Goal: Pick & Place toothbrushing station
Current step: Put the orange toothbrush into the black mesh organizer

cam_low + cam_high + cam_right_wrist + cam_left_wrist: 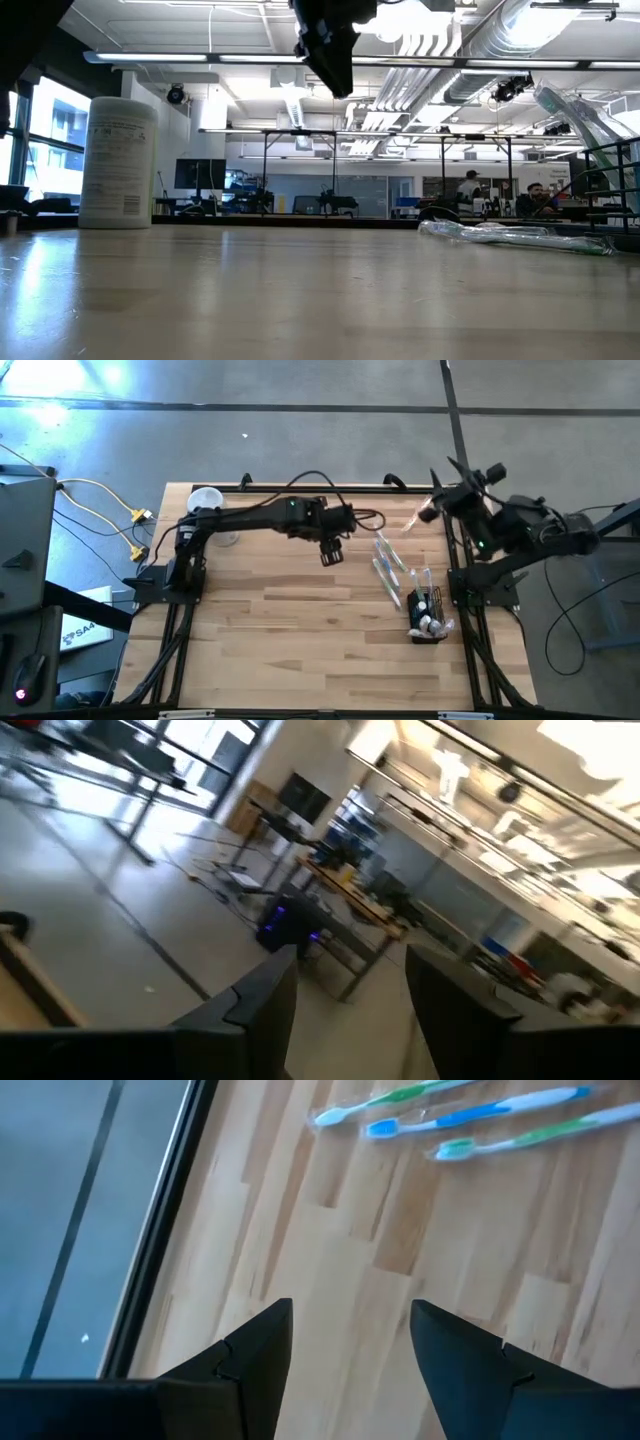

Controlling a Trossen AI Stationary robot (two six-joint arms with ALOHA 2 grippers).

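- High view: the left hand [331,553] hangs over mid-worktop [280,640]; loose toothbrushes [388,566] lie beside the mesh holder [425,616].
- Left wrist view: its fingers [250,1365] are spread, empty; thin brushes could slip.
- Right wrist view: the right hand [345,995] points off-table, gaping, empty.

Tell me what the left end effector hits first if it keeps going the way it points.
Likely bare wooden table: the open left end effector points down at it, short of the three loose toothbrushes. Depth is uncertain.

Toothbrushes [389,568] flat beside holder [426,612] (black mesh)
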